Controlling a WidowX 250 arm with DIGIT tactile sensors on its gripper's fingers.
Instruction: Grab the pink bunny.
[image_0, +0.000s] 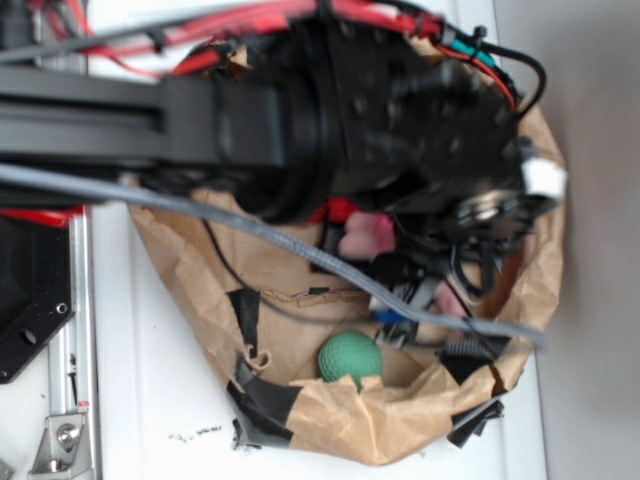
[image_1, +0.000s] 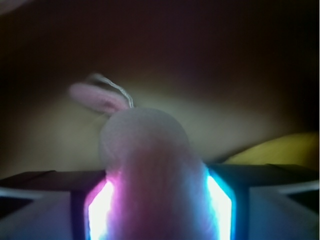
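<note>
Wrist view: bunny sits dead centre between the two lit pads, filling the gap, fuzz touching both sides, so the gripper looks pinched on the bunny's body, ear sticking out at 11 o'clock with a thin thread or wire looping beside it. Exterior view: gripper is down inside the paper bag, mostly hidden by the arm; only a patch of pink shows under the wrist, green ball lies at 6 o'clock from it, apart from the claw. Risks, my read: plush is soft and compresses, so a pinch on fuzz only could slip out on lift; can't tell how deep the bite is. The grey cable runs right across the bag mouth and over the gripper area, could snag on retract. Bag walls are crumpled and taped, close at 3 o'clock; a tilted lift could drag the rim and pull the bag along. The thread near the ear could catch too. A straight vertical lift looks safest.
</note>
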